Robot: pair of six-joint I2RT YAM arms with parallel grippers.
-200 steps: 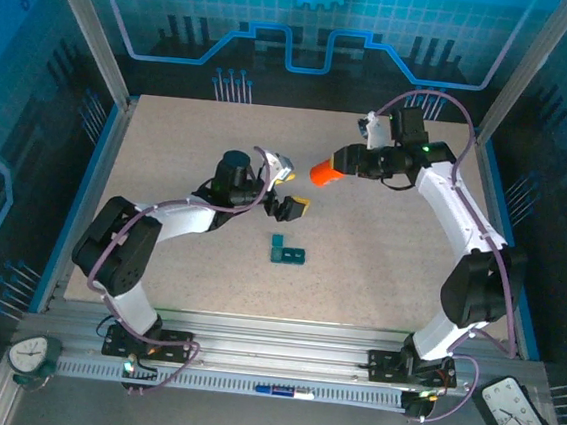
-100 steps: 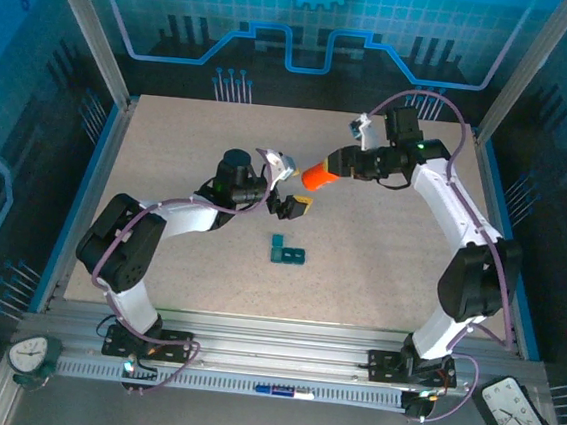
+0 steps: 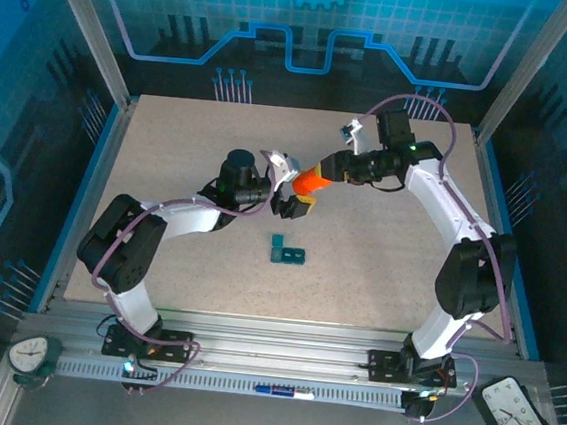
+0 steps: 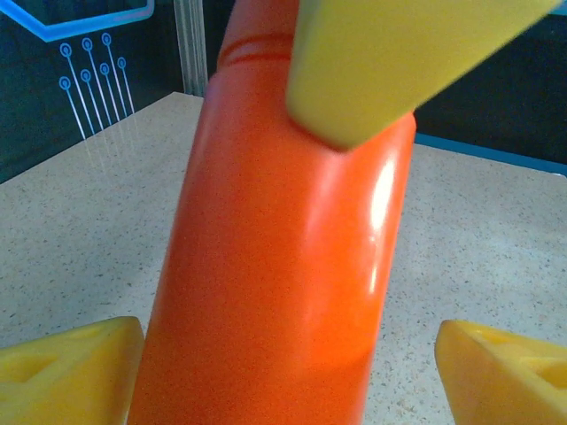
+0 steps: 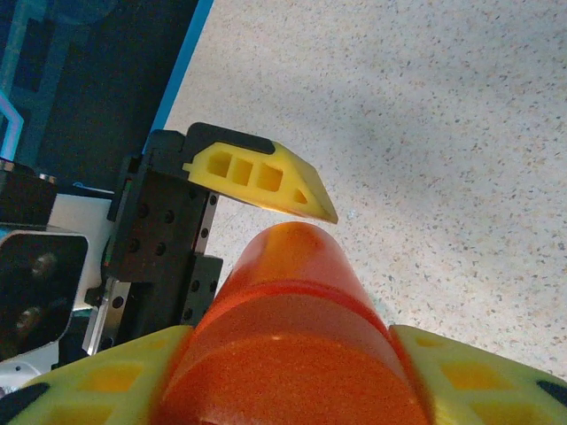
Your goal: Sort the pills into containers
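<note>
An orange bottle (image 3: 313, 182) hangs tilted above the table, and my right gripper (image 3: 332, 169) is shut on its upper end (image 5: 292, 354). My left gripper (image 3: 293, 202) is open around the bottle's lower end. In the left wrist view the bottle (image 4: 283, 266) stands between the yellow fingertips (image 4: 71, 372), with a gap on the right side. One yellow finger (image 5: 257, 177) of the left gripper shows beyond the bottle in the right wrist view. The dark-teal containers (image 3: 286, 253) lie on the table just in front of both grippers. The pills are out of view.
The speckled beige table (image 3: 190, 143) has a blue raised border and metal posts at its corners. Two clocks (image 3: 29, 354) (image 3: 523, 416) sit on the rail near the arm bases. Open tabletop lies to the left, right and back of the grippers.
The right arm has carried the orange bottle left and down until its free end sits between the left gripper's fingers. The left jaws have narrowed a little.
</note>
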